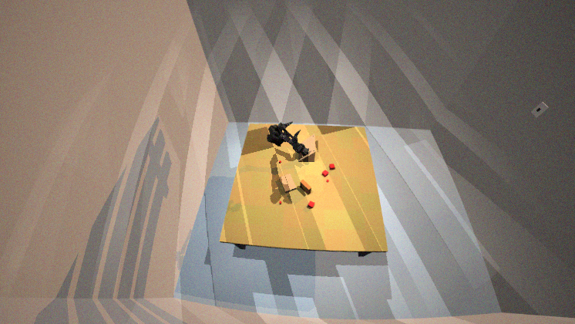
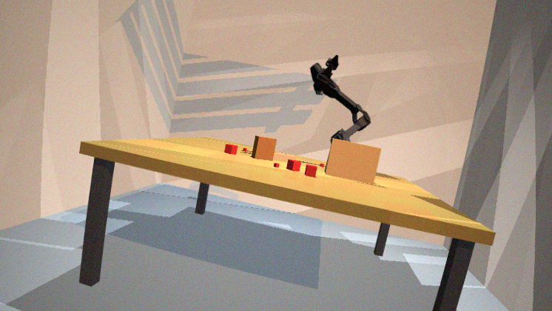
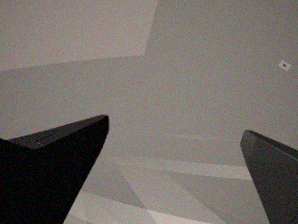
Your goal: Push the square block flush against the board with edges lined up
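Note:
A flat pale tan piece (image 1: pixel 290 182) (image 2: pixel 285 156) lies on the table. A faint line crosses it in the top view; I cannot tell whether it is one board or the board and square block side by side. An upright orange-brown block (image 1: pixel 305 186) (image 2: pixel 264 148) with a squarish face stands close by; a gap shows between them in the top view. My gripper (image 1: pixel 294 126) (image 2: pixel 336 62) (image 3: pixel 175 130) is open and empty, raised high above the table near the arm's base, well away from both. Its fingers point up, and the wrist view shows only walls.
A large tan box (image 1: pixel 311 142) (image 2: pixel 353 160) stands by the arm's base. Red cubes (image 1: pixel 331 166) (image 2: pixel 293 165) lie on the table (image 1: pixel 341 225) (image 2: pixel 216 173), one (image 1: pixel 311 204) (image 2: pixel 231 149) near the orange-brown block. Small red bits (image 1: pixel 327 180) (image 2: pixel 276 165) lie around.

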Robot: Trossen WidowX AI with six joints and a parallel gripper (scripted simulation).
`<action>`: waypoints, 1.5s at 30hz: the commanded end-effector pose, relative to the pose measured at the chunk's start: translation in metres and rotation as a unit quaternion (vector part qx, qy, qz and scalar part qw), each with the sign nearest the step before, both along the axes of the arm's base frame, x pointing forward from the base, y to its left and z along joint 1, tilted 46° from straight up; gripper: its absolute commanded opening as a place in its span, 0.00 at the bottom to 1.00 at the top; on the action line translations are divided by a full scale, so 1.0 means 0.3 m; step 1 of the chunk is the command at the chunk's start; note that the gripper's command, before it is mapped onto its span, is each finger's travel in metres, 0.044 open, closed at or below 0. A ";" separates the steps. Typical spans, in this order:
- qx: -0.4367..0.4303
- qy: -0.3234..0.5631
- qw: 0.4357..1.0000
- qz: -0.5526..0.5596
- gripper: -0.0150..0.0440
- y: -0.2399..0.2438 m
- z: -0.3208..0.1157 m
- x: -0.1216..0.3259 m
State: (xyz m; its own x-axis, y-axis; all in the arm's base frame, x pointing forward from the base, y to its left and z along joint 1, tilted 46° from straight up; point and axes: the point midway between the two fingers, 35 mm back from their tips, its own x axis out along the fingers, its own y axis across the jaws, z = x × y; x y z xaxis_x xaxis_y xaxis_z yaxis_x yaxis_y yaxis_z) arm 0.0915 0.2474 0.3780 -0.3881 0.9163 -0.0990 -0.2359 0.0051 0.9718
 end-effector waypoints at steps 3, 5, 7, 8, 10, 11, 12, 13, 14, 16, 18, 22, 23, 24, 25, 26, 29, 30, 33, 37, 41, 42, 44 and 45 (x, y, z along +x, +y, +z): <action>-0.002 0.001 1.000 -0.002 0.80 0.002 -0.002 0.003; -0.016 0.012 1.000 -0.016 0.71 0.014 -0.018 0.027; -0.038 0.027 0.998 -0.038 0.62 0.032 -0.044 0.062; -0.049 0.034 0.997 -0.048 0.58 0.041 -0.057 0.080; -0.071 0.049 0.994 -0.070 0.49 0.056 -0.085 0.115; -0.082 0.056 0.992 -0.080 0.44 0.063 -0.100 0.132; -0.094 0.063 0.989 -0.090 0.40 0.070 -0.115 0.148; -0.105 0.070 0.987 -0.101 0.35 0.076 -0.131 0.165; -0.117 0.076 0.984 -0.111 0.31 0.082 -0.147 0.182; -0.140 0.089 0.977 -0.132 0.25 0.092 -0.180 0.214; -0.164 0.102 0.969 -0.152 0.25 0.100 -0.214 0.245; -0.211 0.124 0.950 -0.192 0.25 0.110 -0.285 0.304; -0.223 0.129 0.945 -0.202 0.25 0.112 -0.303 0.319; -0.235 0.134 0.939 -0.211 0.25 0.113 -0.322 0.333; -0.247 0.139 0.933 -0.221 0.25 0.113 -0.341 0.346; -0.259 0.143 0.927 -0.230 0.25 0.113 -0.359 0.359; -0.295 0.156 0.907 -0.258 0.25 0.110 -0.417 0.397; -0.307 0.159 0.899 -0.267 0.25 0.108 -0.436 0.409; -0.344 0.169 0.876 -0.294 0.25 0.099 -0.493 0.443; -0.391 0.178 0.841 -0.328 0.25 0.080 -0.570 0.484; -0.438 0.183 0.803 -0.359 0.25 0.055 -0.644 0.520; -0.450 0.183 0.794 -0.367 0.25 0.047 -0.662 0.528; -0.473 0.184 0.773 -0.382 0.25 0.031 -0.699 0.544; -0.484 0.183 0.762 -0.389 0.25 0.022 -0.716 0.551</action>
